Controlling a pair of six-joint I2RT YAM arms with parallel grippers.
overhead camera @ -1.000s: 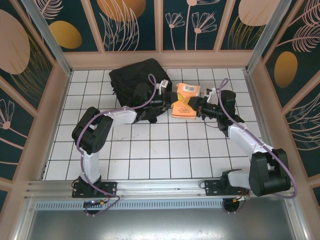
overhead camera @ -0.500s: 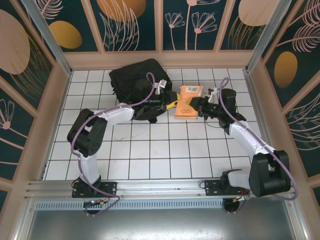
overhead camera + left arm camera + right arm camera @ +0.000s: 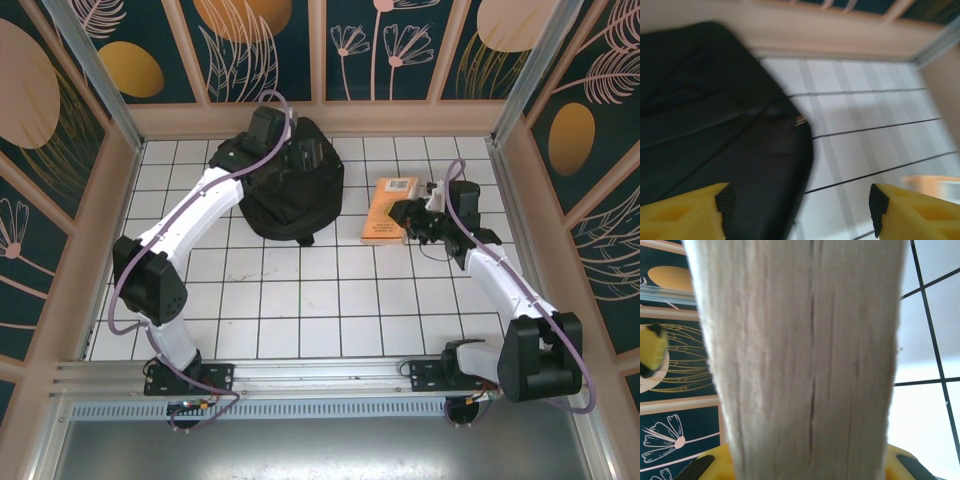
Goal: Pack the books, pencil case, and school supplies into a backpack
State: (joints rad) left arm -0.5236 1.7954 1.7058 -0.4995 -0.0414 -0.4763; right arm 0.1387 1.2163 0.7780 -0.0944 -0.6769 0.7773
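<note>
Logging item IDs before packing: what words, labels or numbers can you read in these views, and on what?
White label on the orange book: dark print, too small to read.
Page edges in the right wrist view: no text.
Backpack: no text seen; the left wrist view is blurred.
Nothing can be quoted.

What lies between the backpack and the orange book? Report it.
Bare white tiles; the top view shows nothing lying between the backpack and the orange book.
</note>
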